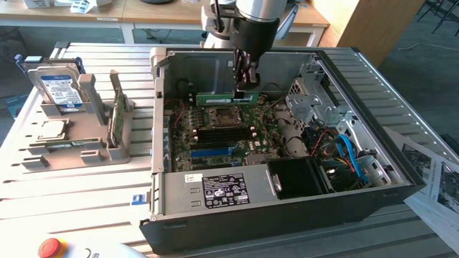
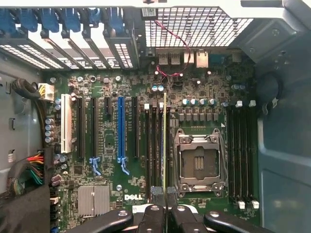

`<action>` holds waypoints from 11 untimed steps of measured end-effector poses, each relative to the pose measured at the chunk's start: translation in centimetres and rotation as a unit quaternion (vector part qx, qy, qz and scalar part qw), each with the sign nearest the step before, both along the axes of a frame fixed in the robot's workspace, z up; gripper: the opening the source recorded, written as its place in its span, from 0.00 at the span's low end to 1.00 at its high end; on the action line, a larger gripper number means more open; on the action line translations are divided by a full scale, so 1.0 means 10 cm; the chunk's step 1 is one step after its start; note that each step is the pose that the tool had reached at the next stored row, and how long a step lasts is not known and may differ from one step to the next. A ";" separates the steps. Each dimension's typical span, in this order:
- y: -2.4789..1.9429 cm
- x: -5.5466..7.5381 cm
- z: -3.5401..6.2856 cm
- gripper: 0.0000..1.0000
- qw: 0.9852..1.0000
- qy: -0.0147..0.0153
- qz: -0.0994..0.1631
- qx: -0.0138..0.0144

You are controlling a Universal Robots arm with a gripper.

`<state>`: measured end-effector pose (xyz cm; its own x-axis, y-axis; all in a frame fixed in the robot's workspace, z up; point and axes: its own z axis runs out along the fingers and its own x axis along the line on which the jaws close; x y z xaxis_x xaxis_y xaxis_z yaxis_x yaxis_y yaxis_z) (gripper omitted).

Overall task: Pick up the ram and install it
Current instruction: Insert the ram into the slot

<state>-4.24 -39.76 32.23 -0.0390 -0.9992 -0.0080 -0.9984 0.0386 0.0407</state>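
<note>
The ram (image 1: 223, 99) is a slim green stick with a white label, hanging level inside the open computer case (image 1: 401, 177) just above the motherboard (image 1: 215, 134). My gripper (image 1: 246, 81) reaches down from above and is shut on its top edge. In the wrist view the ram (image 2: 165, 141) appears edge-on as a thin line running out from between my gripper (image 2: 165, 200) fingers. It lies over the black memory slots (image 2: 153, 145) right beside the empty processor socket (image 2: 199, 162). Whether it touches a slot I cannot tell.
A grey parts stand (image 1: 79, 145) at the exterior view's left holds a hard drive (image 1: 61, 88), a silver processor chip (image 1: 47, 129) and an upright green card (image 1: 118, 115). The power supply (image 1: 222, 191), drive cage (image 1: 312, 102) and blue cables (image 1: 351, 156) crowd the case. A red button (image 1: 50, 247) sits near the front.
</note>
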 end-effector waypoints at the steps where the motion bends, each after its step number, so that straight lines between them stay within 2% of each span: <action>1: 0.000 0.00 -0.010 0.12 1.000 0.000 0.000 0.000; 11: 0.000 -0.01 -0.149 0.12 1.000 0.000 0.000 0.000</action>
